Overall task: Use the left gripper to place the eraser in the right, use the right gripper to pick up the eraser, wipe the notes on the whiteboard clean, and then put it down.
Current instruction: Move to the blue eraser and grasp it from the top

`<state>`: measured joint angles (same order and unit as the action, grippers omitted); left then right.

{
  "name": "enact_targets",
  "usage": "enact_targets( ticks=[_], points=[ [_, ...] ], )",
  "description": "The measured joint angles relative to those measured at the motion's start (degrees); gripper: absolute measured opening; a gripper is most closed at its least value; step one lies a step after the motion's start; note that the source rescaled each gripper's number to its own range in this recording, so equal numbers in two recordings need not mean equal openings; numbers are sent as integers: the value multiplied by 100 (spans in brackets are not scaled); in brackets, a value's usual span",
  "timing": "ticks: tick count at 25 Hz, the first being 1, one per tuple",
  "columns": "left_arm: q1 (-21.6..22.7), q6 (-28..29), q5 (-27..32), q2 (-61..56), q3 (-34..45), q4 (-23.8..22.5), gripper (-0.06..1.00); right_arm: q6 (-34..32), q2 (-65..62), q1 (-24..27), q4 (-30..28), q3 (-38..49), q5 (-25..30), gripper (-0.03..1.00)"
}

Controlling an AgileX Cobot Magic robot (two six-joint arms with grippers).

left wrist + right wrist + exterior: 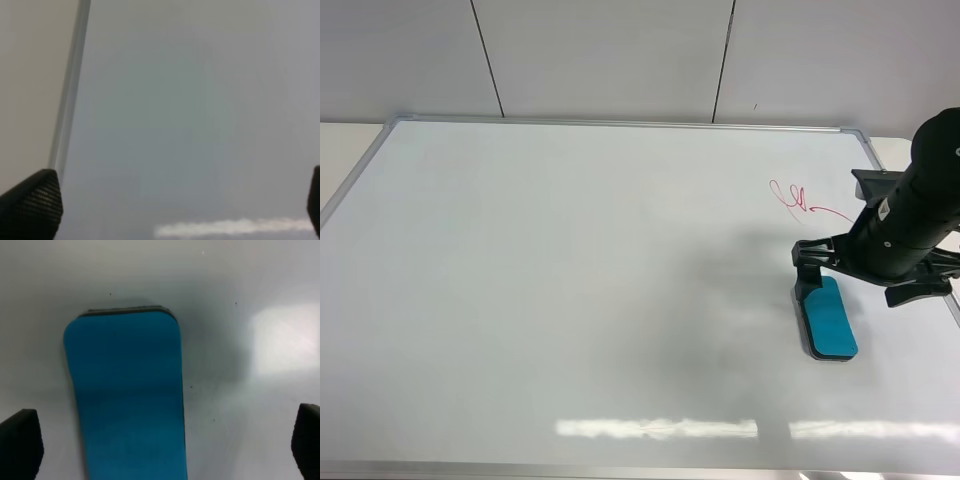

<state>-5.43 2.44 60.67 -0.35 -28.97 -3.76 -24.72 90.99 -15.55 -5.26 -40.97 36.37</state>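
Looming nearest our high camera, the right arm (920, 200) slants down over the right side of the whiteboard (570, 280). The board fills almost the whole view, glossy and lying flat, so it serves as both writing surface and resting place.

At the end of the arm, the right hand (860, 288) is spread to its full width and grips nothing. Its fingers straddle one end of the eraser (830, 320), one on each side, with clear gaps showing in the wrist view. We read that as lining up for the pick-up.

Out of the high view, the left hand (172, 202) is also spread wide and empty. It sits by the board's silver frame (70, 90), well clear of the work.

The eraser lies flat on the board with its teal back up and felt down, ready to wipe once lifted. It is near the notes (800, 200) but apart from them. The red scribble is whole, so we judge the wiping not yet begun.
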Motion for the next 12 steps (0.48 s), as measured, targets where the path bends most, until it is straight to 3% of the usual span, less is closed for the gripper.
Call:
enact_targets(
  ticks=[12],
  points=[
    [0, 0, 0, 0, 0, 0, 100, 0, 447, -304, -17, 0, -332, 100]
  ],
)
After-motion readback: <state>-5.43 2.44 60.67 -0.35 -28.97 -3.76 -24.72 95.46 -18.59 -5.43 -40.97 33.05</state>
